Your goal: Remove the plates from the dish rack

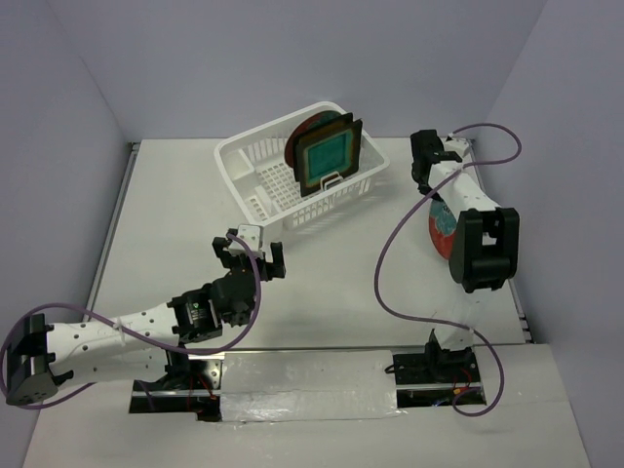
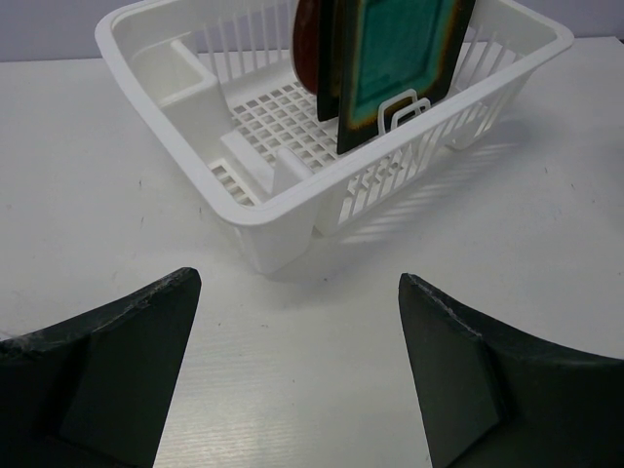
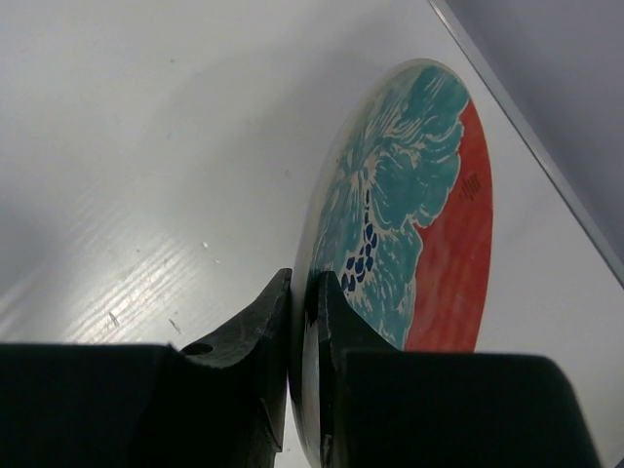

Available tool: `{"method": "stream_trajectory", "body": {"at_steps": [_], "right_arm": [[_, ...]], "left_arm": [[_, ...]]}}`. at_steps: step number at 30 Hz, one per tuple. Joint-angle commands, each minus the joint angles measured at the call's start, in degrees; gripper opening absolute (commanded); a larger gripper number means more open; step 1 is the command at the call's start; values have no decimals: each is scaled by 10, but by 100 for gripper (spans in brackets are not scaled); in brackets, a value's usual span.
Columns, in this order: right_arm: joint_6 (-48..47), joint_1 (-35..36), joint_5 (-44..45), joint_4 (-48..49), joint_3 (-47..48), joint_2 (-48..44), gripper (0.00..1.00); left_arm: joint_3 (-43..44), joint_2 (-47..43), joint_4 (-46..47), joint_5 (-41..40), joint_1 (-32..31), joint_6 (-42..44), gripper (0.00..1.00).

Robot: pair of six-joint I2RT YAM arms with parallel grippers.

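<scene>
- One round red-rimmed ceramic plate (image 3: 409, 224), teal-white centre: pinched on edge at its rim by the right pincer (image 3: 300, 283), over the white desk (image 3: 146, 117). Judged stiff, slick, breakable.
- One square teal-centred plate (image 1: 327, 156): stood upright in the white lattice plastic dish rack (image 1: 265, 180). Top rim was the likeliest hold.
- The left pincer (image 2: 297, 281): spread, empty.

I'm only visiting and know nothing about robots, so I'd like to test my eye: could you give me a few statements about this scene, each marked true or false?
1. The right gripper is clamped on the rim of a round plate. True.
2. The left gripper is holding a square plate. False: its jaws stand wide open and empty, facing the dish rack.
3. The dish rack has been emptied. False: a teal-centred square plate and a red-rimmed round plate stand on edge in it.
4. The round plate in the right gripper is outside the dish rack, towards the right side of the table. True.
</scene>
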Motion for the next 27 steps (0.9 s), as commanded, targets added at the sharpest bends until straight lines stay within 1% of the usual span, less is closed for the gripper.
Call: {"method": "stream_trajectory", "body": {"at_steps": [1,8,11,16,20,24,27], "right_arm": [[45,-1,-74,68,30,36,0],[48,0,-85,68,54,83,0],[48,1,-100,70,65,101,4],[58,2,-114,59,83,126,7],[50,2,-147,63,83,132,23],[51,1,-181,49,102,155,24],[54,2,-186,40,112,167,24]], "left_arm": [[15,-3,21,-9,-4,-3,95],[18,2,18,-6,-5,-5,95],[18,1,19,-1,-5,-6,95],[16,1,21,-1,-5,-5,95],[20,6,18,3,-5,-7,95],[23,8,15,0,-5,-8,95],[21,5,16,2,-5,-7,95]]}}
